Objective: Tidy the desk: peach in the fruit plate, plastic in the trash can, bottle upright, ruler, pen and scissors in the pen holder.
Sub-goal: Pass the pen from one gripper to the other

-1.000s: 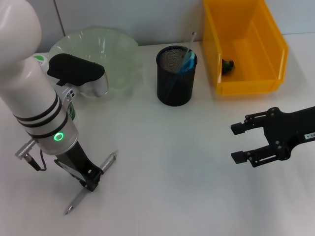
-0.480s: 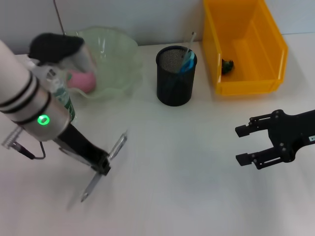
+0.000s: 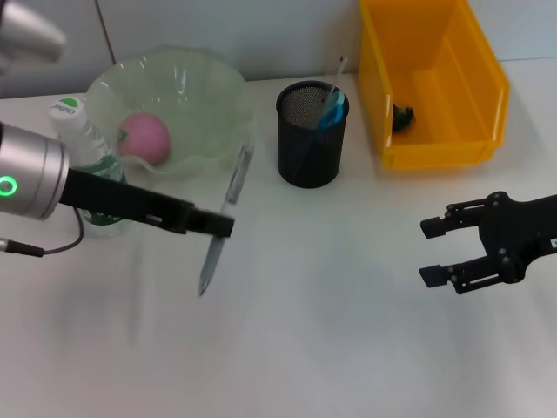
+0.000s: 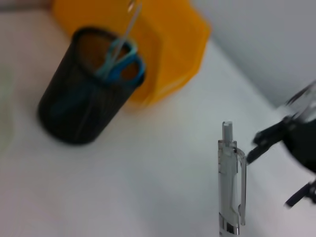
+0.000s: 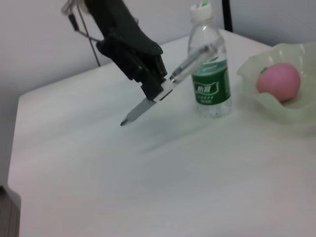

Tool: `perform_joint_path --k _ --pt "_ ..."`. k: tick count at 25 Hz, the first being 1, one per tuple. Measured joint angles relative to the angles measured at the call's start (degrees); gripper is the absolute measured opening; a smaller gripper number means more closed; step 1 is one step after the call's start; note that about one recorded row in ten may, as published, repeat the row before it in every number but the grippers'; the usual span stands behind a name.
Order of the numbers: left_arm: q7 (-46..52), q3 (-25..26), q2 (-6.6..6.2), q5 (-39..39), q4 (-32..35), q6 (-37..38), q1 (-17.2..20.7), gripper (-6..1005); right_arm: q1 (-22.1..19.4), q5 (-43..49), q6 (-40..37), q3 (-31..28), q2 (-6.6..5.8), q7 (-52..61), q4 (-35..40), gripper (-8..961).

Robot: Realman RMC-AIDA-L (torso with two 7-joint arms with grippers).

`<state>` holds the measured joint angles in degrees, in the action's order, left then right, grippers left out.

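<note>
One clear pen (image 3: 223, 223), tilted, in left gripper (image 3: 222, 225).

A pink peach (image 3: 144, 137) is held in a pale green translucent fruit plate (image 3: 209, 83). Blue-handled scissors (image 3: 331, 108) are seen in a black mesh pen holder (image 3: 311, 148). At 1 o'clock a yellow bin (image 3: 435, 78) is shown. A green label is borne by the clear bottle (image 5: 210, 74), and a clear pen (image 3: 224, 219) is gripped by black fingers.

A white desk (image 3: 331, 348) meets a pale wall (image 3: 261, 35) behind it.
</note>
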<state>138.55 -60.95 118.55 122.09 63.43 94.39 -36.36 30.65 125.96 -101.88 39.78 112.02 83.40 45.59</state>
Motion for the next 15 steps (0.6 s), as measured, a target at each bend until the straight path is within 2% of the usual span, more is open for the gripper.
perform_joint_path --k 2,3,4,7,8,10,12,13,15 --pt "-3.62 0.09 0.03 -3.77 -1.01 -1.52 1.52 150 0.03 -0.07 0.0 -0.67 0.05 0.57 -0.08 704" --pt "-8.03 0.33 0.0 -8.63 -2.75 -2.92 3.12 150 0.07 -0.1 0.0 -0.99 0.07 1.06 -0.08 704" --pt "-8.03 0.33 0.0 -8.63 -2.75 -2.92 3.12 150 0.17 -0.12 0.01 -1.31 0.07 1.52 -0.12 704" --pt "-15.19 1.25 -0.07 -15.43 -5.73 -4.35 4.54 150 0.38 -0.46 0.1 -2.26 0.09 2.3 -0.31 703" --pt "-23.65 2.42 -0.1 -21.41 -9.4 -5.75 5.28 151 0.43 -1.0 0.22 -2.62 0.17 2.78 -0.33 702" --pt "-26.87 2.89 -0.1 -23.37 -11.02 -6.07 5.4 151 0.43 -1.41 0.24 -2.75 0.2 3.01 -0.34 702" --pt "-34.41 4.32 -0.1 -28.18 -15.41 -6.57 5.49 151 0.27 -2.8 -0.07 -3.01 0.22 3.45 -0.34 701" --pt "-41.9 5.4 -0.09 -32.52 -20.31 -6.65 5.5 152 0.14 -3.31 -0.24 -3.09 0.22 3.57 -0.33 701" --pt "-44.94 5.68 -0.08 -34.23 -22.37 -6.65 5.51 152 -0.25 -4.59 -0.68 -3.22 0.22 4.0 -0.43 700"
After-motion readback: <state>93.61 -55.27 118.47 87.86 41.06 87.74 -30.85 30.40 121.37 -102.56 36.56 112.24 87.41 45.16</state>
